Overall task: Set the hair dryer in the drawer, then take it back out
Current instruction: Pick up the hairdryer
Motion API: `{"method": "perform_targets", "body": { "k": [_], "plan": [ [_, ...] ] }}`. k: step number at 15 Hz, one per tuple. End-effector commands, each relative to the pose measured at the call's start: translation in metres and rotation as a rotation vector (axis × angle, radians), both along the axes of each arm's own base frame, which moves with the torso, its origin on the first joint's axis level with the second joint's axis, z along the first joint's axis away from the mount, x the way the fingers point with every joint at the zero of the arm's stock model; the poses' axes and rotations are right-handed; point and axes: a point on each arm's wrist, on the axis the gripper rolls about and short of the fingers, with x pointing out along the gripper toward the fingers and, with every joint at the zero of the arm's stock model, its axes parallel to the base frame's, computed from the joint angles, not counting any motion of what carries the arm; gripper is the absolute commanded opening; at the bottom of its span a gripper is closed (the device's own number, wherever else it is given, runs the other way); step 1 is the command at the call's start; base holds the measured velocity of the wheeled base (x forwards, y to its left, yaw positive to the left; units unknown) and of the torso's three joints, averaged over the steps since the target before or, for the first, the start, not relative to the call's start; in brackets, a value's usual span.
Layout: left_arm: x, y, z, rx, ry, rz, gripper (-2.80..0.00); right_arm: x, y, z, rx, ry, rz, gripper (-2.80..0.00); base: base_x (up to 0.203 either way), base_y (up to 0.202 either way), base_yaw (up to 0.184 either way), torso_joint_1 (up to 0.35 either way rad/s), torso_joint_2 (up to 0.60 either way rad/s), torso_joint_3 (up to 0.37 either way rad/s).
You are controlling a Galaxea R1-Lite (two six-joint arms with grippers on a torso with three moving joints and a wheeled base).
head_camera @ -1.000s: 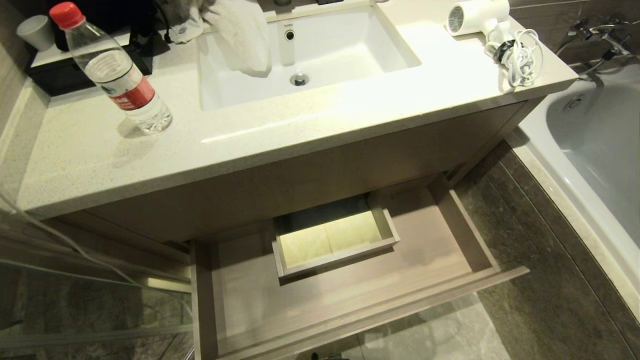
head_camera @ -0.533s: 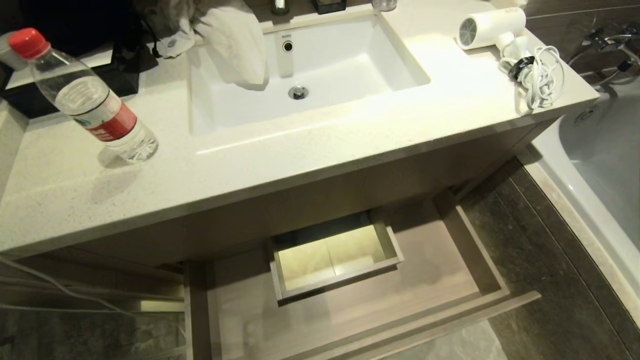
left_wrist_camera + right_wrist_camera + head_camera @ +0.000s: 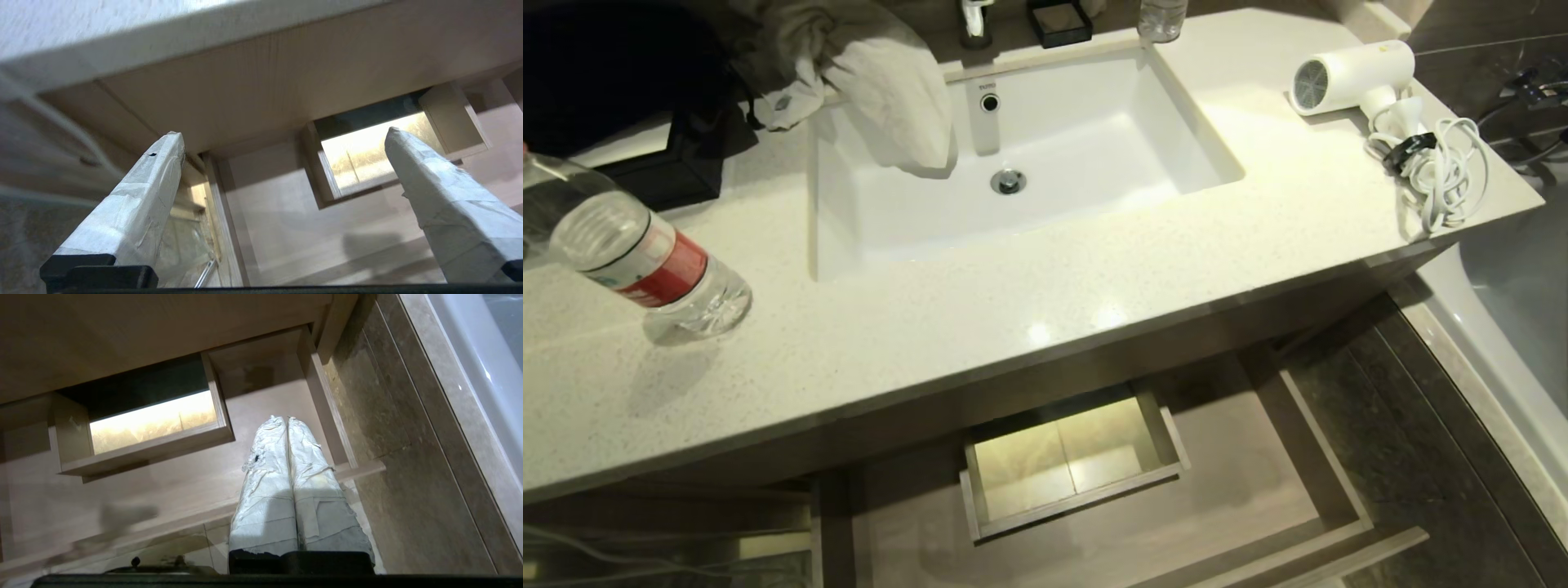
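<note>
Change since earlier frames: the whole head view has shifted, so the camera moved; more of the bench top and its back edge shows, less of the drawer front. Items keep their places on the bench.

Bench: one, pale speckled top, with one white sink set in it.

Hair dryer: one, white, lying on its side at the bench's far right corner, grey grille toward the sink, bundled white cord just beside it, bound by a black strap.

Drawer: one, wood-grain, pulled open below the bench, nothing lying in it; one boxed cutout in its middle.

Water bottle: one, red label, standing on the bench's left side. A second clear container stands at the back edge; kind unclear.

Cloth: one, pale, draped over the sink's back left rim.

Left hand: one, taped fingers spread wide, empty, low before the drawer.

Right hand: one, taped fingers pressed together, holding nothing, above the drawer's right part.
</note>
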Motion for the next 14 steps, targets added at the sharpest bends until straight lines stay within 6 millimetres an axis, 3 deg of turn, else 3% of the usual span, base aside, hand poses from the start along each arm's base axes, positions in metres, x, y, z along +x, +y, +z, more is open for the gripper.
{"method": "perform_targets", "body": {
  "k": [1, 9, 14],
  "plan": [
    [0.0, 0.0, 0.0, 0.0, 0.0, 0.0, 0.0, 0.0001, 0.0, 0.0, 0.0, 0.001, 0.0, -2.8, 0.0, 0.0, 0.0, 0.352, -0.21, 0.146],
    [0.0, 0.0, 0.0, 0.0, 0.0, 0.0, 0.0, 0.0, -0.0001, 0.0, 0.002, 0.0, -0.002, -2.8, 0.0, 0.0, 0.0, 0.362, -0.26, 0.1],
    [0.0, 0.0, 0.0, 0.0, 0.0, 0.0, 0.0, 0.0, -0.0001, 0.0002, 0.009, -0.001, -0.003, -2.8, 0.0, 0.0, 0.0, 0.065, -0.05, 0.014]
  ]
}}
